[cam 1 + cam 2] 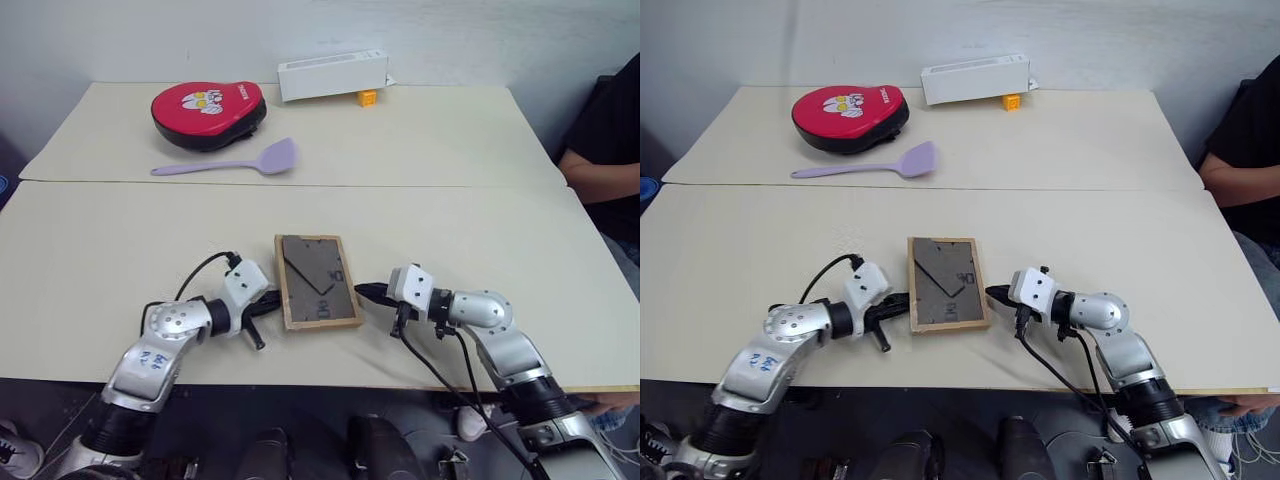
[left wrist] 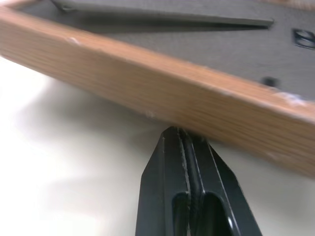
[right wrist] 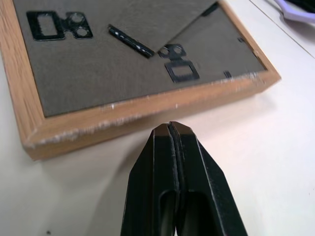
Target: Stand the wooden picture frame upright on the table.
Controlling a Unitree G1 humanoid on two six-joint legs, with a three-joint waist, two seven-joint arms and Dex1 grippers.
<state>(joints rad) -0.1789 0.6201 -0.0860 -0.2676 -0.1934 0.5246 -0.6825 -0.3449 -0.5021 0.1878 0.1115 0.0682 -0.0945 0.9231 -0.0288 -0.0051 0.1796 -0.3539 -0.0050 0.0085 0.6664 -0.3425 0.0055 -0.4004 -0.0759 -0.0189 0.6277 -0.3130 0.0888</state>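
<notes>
Wooden picture frame [image 1: 318,281] lying flat, face down, near the front edge of the table [image 1: 90,260], dark back panel up, fold-out stand partly swung out from that panel. Nothing stood up yet, then; the whole lift left to do. Left gripper [image 1: 268,303] at the frame's left edge, fingers pinched together with nothing between them, tip right at the wooden side rail in the left wrist view, touching or a hair short of it, hard to call from this close and this blurred. Right gripper [image 1: 366,292] on the opposite side, likewise clenched on nothing, tip pointing at the right-hand rail and, going by the right wrist view, just shy of the wood with a sliver of tabletop between. Two closed claws flanking one flat frame: reads like a squeeze from both sides, or a wedge under an edge to tip it up, though which of the two cannot be told. Stand already partly swung out, so once the frame is raised, a prop partly ready behind it. Back half of the table busy but well apart from the action: red pad [image 1: 209,113] at the far left, lilac spatula [image 1: 230,164] just in front of it, white rectangular box [image 1: 332,76] at the far edge with a small orange block [image 1: 367,97] beside it. Person's arm [image 1: 600,150] at the right side of the table, keeping out of it. Judgement on progress: approach done, contact about made, lifting and setting upright both outstanding.
</notes>
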